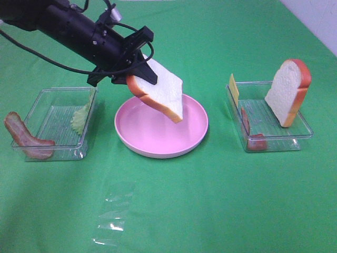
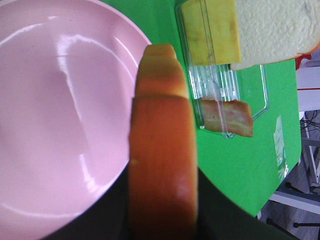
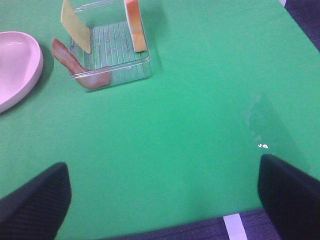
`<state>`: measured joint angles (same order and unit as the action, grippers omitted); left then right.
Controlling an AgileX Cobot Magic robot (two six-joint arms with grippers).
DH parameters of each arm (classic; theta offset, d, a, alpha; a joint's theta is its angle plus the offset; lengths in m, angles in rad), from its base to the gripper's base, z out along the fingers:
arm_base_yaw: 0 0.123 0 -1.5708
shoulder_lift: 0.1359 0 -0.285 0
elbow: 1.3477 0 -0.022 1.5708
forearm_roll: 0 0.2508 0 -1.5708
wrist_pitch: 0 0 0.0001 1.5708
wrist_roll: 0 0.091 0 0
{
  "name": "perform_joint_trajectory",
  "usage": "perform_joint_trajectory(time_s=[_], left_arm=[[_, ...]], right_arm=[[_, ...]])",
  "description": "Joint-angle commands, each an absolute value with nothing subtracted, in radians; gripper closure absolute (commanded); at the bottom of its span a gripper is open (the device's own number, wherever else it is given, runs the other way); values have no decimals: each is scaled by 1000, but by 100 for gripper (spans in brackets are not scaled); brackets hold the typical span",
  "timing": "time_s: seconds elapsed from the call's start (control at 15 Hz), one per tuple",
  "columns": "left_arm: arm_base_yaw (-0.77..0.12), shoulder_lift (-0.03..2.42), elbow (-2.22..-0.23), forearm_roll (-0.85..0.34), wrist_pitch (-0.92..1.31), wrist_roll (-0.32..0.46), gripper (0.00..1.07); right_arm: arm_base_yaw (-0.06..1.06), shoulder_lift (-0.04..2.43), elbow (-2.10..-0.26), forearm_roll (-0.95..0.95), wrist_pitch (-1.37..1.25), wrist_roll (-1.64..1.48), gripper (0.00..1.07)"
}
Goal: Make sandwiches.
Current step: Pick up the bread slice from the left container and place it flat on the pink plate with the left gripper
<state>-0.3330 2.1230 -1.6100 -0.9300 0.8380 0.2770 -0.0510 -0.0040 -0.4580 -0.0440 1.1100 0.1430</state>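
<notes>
Currently the left gripper [image 1: 138, 80] is clamped narrowly on the crust edge of a bread slice [image 1: 164, 96], which hangs tilted over the pink plate [image 1: 158, 152] and appears clear of it. Recommended: lower toward the plate's middle, level the slice flat, and release only once it rests there. The right gripper [image 3: 165, 195] stands wide apart over the green cloth [image 3: 190, 125], holding nothing.

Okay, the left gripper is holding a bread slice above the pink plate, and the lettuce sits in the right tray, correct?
No: the exterior high view shows the lettuce in the left tray. The left gripper does hold a bread slice above the pink plate.
</notes>
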Motion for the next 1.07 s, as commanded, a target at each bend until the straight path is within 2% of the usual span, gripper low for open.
perform_joint_trajectory(time_s=[0.07,0.27,1.07], left_arm=[[-364,2171,-1664,-944,833,244,107],[-392,2234,-1703,-933,795,203,107],[-392,2304,-1702,-896,814,167,107]], right_arm=[[-51,-31,-456,-44,1103,134,9],[-51,-31,-456,-44,1103,134,9],[-51,-31,-456,-44,1103,134,9]])
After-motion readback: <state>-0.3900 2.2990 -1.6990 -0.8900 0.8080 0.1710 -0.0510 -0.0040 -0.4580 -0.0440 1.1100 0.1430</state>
